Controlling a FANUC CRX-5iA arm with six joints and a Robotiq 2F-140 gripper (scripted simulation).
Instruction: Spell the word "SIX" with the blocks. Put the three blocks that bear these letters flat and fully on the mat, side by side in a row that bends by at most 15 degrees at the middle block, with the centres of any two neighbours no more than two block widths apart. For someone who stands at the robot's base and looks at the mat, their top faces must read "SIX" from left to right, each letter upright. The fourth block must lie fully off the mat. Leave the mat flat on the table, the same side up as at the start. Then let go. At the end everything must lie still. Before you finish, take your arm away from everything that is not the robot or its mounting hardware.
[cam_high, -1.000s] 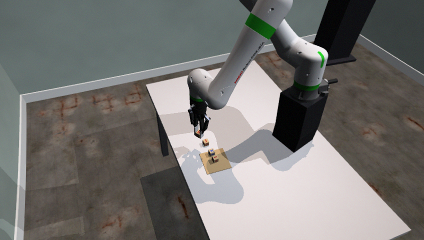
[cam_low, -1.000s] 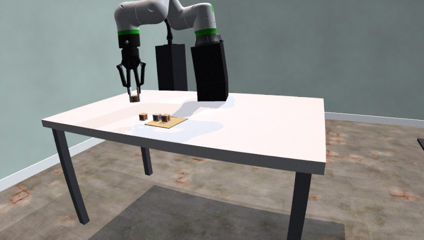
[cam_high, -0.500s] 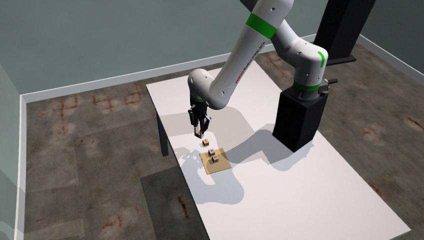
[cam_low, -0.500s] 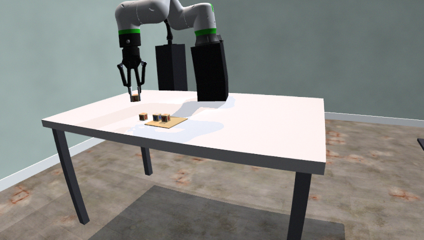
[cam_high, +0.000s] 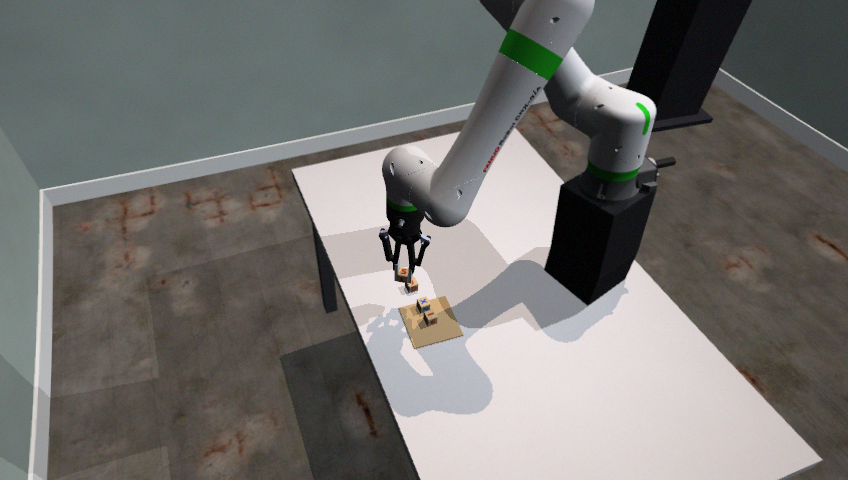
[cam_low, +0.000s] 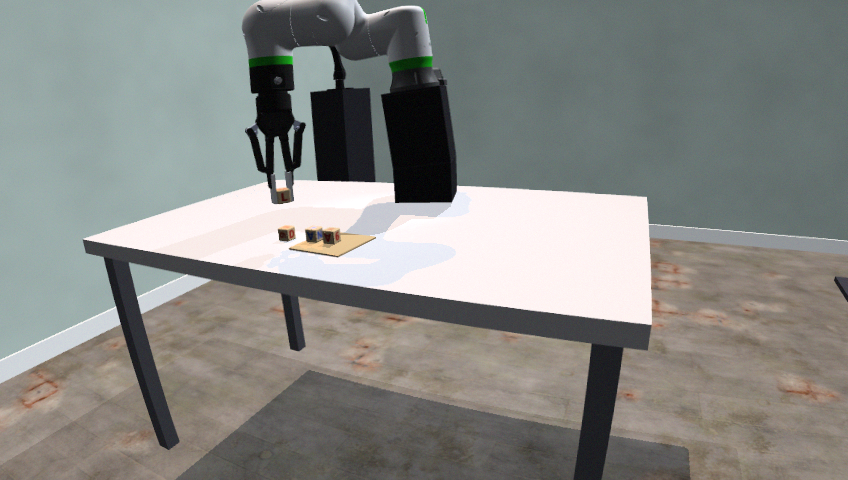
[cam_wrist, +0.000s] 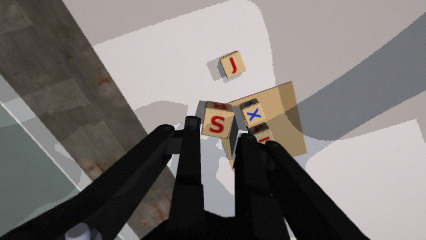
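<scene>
My gripper (cam_high: 404, 272) is shut on the S block (cam_wrist: 217, 123), a wooden cube with a red S on top, and holds it well above the table; it also shows in the exterior view (cam_low: 282, 193). The tan mat (cam_high: 431, 326) lies near the table's left edge. On it sit the X block (cam_wrist: 255, 114) with a blue letter and, next to it, a block with a red letter (cam_high: 430, 318), partly hidden behind my fingers in the wrist view. The J block (cam_wrist: 232, 64) lies on the bare table beside the mat, also seen in the top view (cam_high: 411, 285).
The white table (cam_low: 416, 249) has its left edge close to the mat. The robot's black pedestal (cam_high: 592, 237) stands at the back of the table. A black column (cam_low: 342, 133) stands behind it.
</scene>
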